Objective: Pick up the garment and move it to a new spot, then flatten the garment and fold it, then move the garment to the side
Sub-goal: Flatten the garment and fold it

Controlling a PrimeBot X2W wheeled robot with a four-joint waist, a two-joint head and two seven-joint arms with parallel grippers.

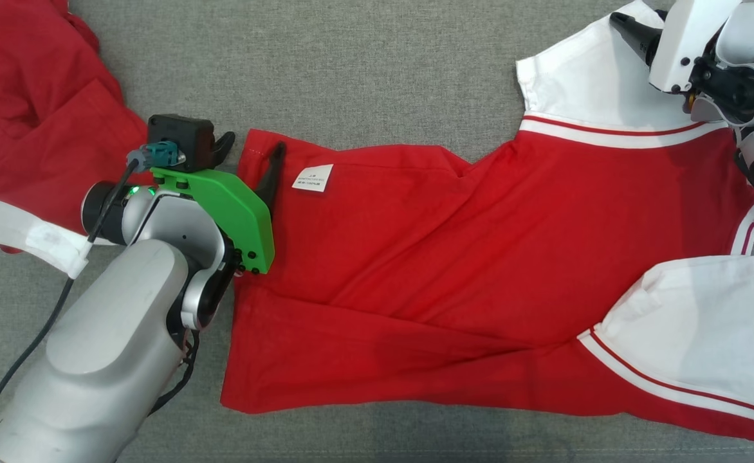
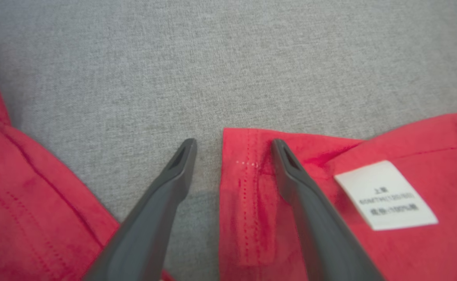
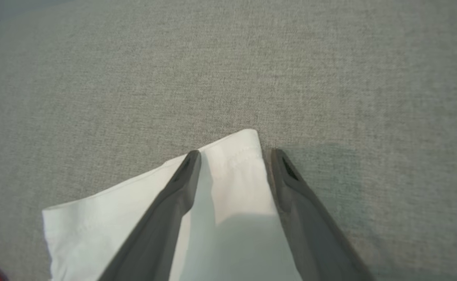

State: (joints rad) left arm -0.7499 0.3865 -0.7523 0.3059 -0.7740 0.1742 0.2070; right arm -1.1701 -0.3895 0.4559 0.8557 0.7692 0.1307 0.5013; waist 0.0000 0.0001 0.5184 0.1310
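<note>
**Grippers set at opposite ends of the garment (image 1: 454,257), which lies spread on the grey surface (image 1: 351,71).**
Nearest, the left gripper (image 2: 233,143) stands wide, one finger on the hem corner (image 2: 248,168) and one on bare surface, apparently placed to pinch that edge. Farther off, the right gripper (image 3: 232,154), jaws apart, straddles the white sleeve tip (image 3: 228,183). Holding both ends would probably let the cloth be pulled flat.
</note>
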